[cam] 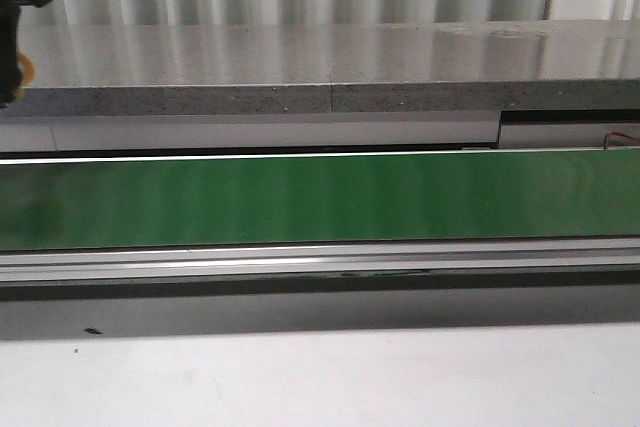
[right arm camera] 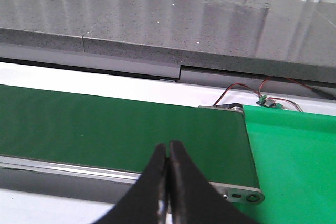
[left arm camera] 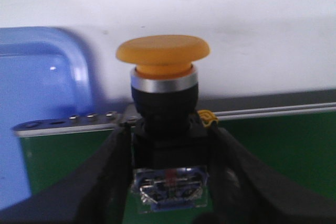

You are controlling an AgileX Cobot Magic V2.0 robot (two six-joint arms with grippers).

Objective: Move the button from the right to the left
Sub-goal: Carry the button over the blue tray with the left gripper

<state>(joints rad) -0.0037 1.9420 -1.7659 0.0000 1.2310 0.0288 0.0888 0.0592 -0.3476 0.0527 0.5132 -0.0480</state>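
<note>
The left claw (left arm camera: 168,182) pinches the button (left arm camera: 164,103) by its black collar, cap sideways, over the green belt (left arm camera: 273,150) beside a blue tray (left arm camera: 37,87) — likely its drop spot. The right claw (right arm camera: 168,182) is pressed together, idle.

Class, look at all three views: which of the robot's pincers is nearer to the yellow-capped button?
Left. The left pincer is shut on the button, gripping its dark body. The right pincer is shut and empty above the green belt, with no button in its view.
</note>
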